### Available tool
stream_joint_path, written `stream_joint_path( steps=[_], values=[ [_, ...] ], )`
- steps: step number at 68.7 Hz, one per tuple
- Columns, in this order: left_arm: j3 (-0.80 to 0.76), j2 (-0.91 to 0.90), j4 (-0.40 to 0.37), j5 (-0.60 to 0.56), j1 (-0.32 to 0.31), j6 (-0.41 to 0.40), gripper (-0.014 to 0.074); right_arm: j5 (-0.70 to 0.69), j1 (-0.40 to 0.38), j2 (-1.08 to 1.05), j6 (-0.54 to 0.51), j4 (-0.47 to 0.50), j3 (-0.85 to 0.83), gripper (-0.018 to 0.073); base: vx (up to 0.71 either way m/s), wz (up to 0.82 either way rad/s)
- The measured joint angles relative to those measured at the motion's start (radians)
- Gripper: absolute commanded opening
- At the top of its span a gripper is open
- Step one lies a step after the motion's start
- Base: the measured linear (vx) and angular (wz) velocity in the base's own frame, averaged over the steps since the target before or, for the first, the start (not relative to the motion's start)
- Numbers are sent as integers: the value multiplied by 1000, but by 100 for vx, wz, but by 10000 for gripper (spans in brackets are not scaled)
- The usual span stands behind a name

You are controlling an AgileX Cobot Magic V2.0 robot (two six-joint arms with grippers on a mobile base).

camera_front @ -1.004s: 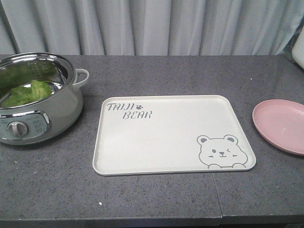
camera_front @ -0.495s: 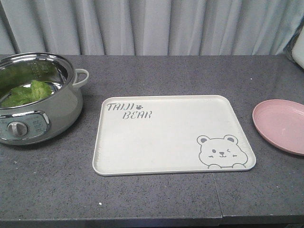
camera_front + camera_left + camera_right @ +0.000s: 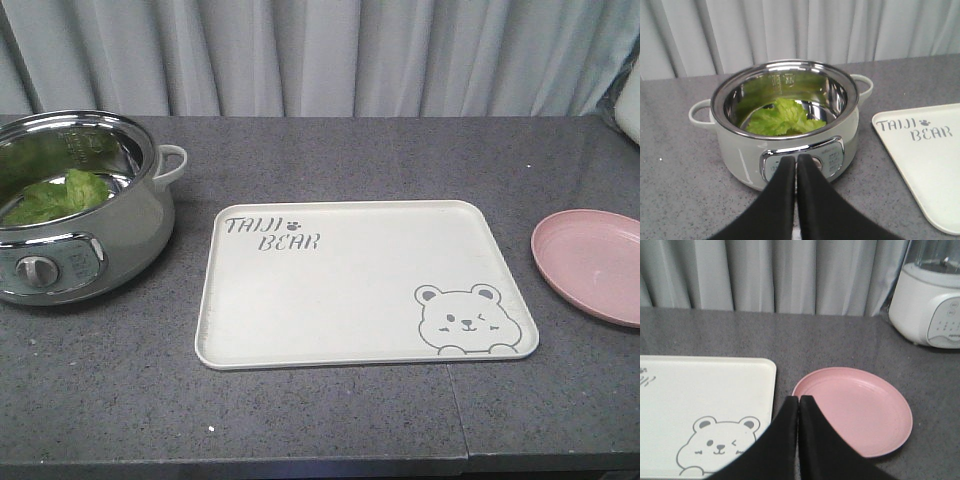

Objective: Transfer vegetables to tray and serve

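Front view: the tray (image 3: 350, 290) lies flat and bare on the desk (image 3: 330, 420), square to the robot, where either arm could reach it. Left of the tray stands a pot (image 3: 110, 240), and the lettuce (image 3: 55, 195) lies on the pot's bottom; none of it is on the tray yet. Right of the tray, apart from it, sits an empty pink plate (image 3: 590, 262). No arm shows here.

Left wrist view: the left end effector (image 3: 797, 161) has its fingers pressed together with nothing between them. It hangs left of the tray, in front of the pot and pointed at it. This arm is on the lettuce's side, so the pick is likely its job. The pot's steep wall suggests it must spread its fingers and come down over the rim.

Right wrist view: the right end effector (image 3: 799, 401) is likewise pressed together and empty. It points toward the gap between the tray's right edge and the plate, leaving the tray free. A blender base (image 3: 930, 305) stands farther right of the tray, at the back, and seems to play no part
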Motion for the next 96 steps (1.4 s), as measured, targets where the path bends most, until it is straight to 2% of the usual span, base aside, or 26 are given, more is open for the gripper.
stream_joint_path(
  steps=[15, 36, 44, 48, 53, 62, 70, 77, 96],
  values=[
    [0, 78, 0, 18, 0, 2, -6, 38, 0, 125, 0, 1, 0, -6, 0, 0],
    [0, 78, 0, 18, 0, 2, -5, 45, 0, 150, 0, 2, 0, -6, 0, 0],
    [0, 78, 0, 18, 0, 2, 34, 47, 0, 150, 0, 2, 0, 13, 0, 0],
    [0, 78, 2, 18, 0, 2, 92, 47, 0, 150, 0, 2, 0, 64, 0, 0],
    [0, 78, 18, 18, 0, 2, 215, 48, 0, 150, 15, 2, 0, 161, 0, 0],
    [0, 78, 37, 18, 0, 2, 461, 52, 0, 150, 17, 0, 0, 412, 0, 0],
    [0, 78, 40, 18, 0, 2, 600, 59, 0, 150, 13, 0, 0, 557, 0, 0],
    [0, 78, 41, 18, 0, 2, 629, 60, 0, 150, 13, 0, 0, 603, 0, 0],
    [0, 78, 37, 9, 0, -3, 558, 65, 0, 150, 13, 0, 0, 566, 0, 0]
  ],
)
